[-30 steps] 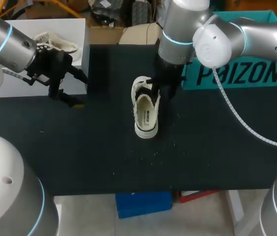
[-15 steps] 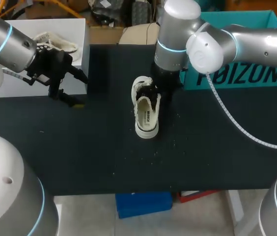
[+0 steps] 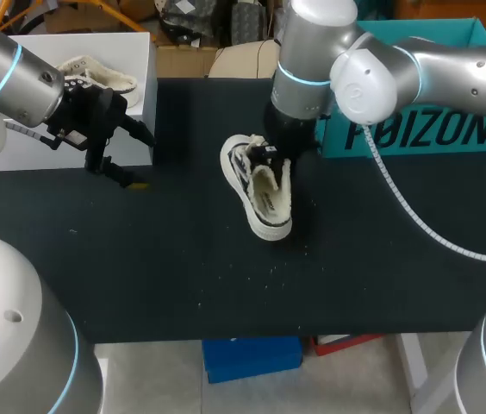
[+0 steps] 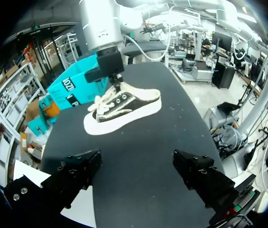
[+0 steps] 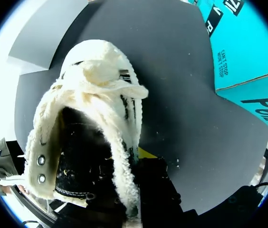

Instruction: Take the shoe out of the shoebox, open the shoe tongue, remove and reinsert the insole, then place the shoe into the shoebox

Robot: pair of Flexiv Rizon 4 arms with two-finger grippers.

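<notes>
— Swung round, that shoe (image 3: pixel 258 194) has. Half a second back it lay straight, heel toward the near edge. Now the toe points to the far left and the heel to the near right. It is tilted too, with the white sole rim showing along its left side.

— And the right pincer (image 3: pixel 271 155)?

— It has turned with the shoe. It sits at the collar, pinching the fleece-lined side wall. In the right wrist view one yellow tip (image 5: pixel 146 153) presses the wall from outside, and the other finger goes down into the dark inside.

— Where does the shoe sit, then?

— On the black surface (image 3: pixel 183 276), about the middle. It is near the teal box (image 3: pixel 424 129) but apart from it. In the left wrist view it lies well ahead of that arm's fingers, white laces on top.

— What about the left pincer (image 3: pixel 129 155)?

— It has kept its place. It hangs over the surface's left side, just beside the white box (image 3: pixel 140 52), fingers spread wide with nothing between them. A second shoe (image 3: pixel 96 73) lies in that white box.
</notes>
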